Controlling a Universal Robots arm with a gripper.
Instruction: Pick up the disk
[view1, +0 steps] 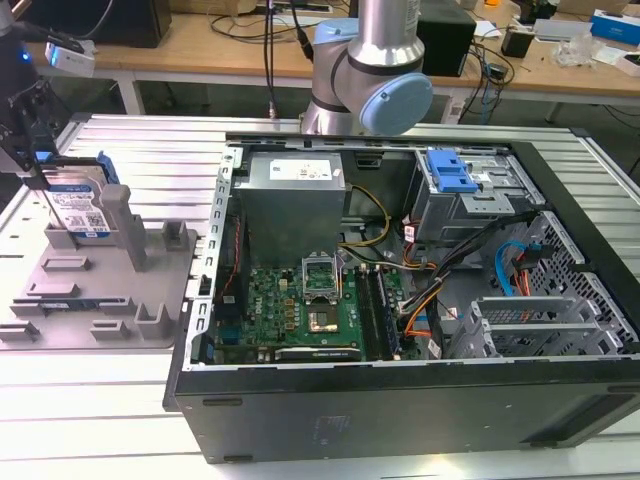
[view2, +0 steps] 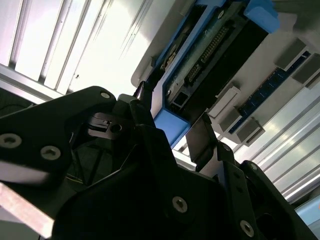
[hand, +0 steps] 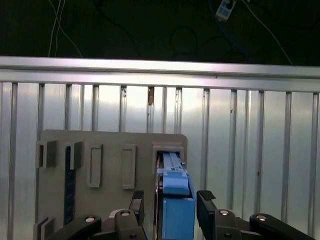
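"Where's the disk (view1: 78, 208)?"

"Far over on the exterior view's left. It's standing on edge in a slot of the grey fixture (view1: 120, 300), on the side away from the computer case (view1: 400, 405). Its label faces the exterior camera."

"And the claw?"

"The gripper (hand: 171, 200) is down over the fixture's slot with its jaws apart. There's one black finger (hand: 205, 202) on each side of the disk's blue rail. In the first wrist view that finger sits just beside the rail, and the other has a dark gap next to it. So it's straddling the disk, not clamped on it."

"What's past the fixture?"

"The open case lies just beside it on the slatted metal table (view1: 100, 430). The power supply (view1: 292, 195) and motherboard (view1: 295, 300) are in the end nearest the fixture, and the blue drive bracket (view1: 450, 172) is farther off. The arm's column (view1: 385, 60) rises beyond the case."
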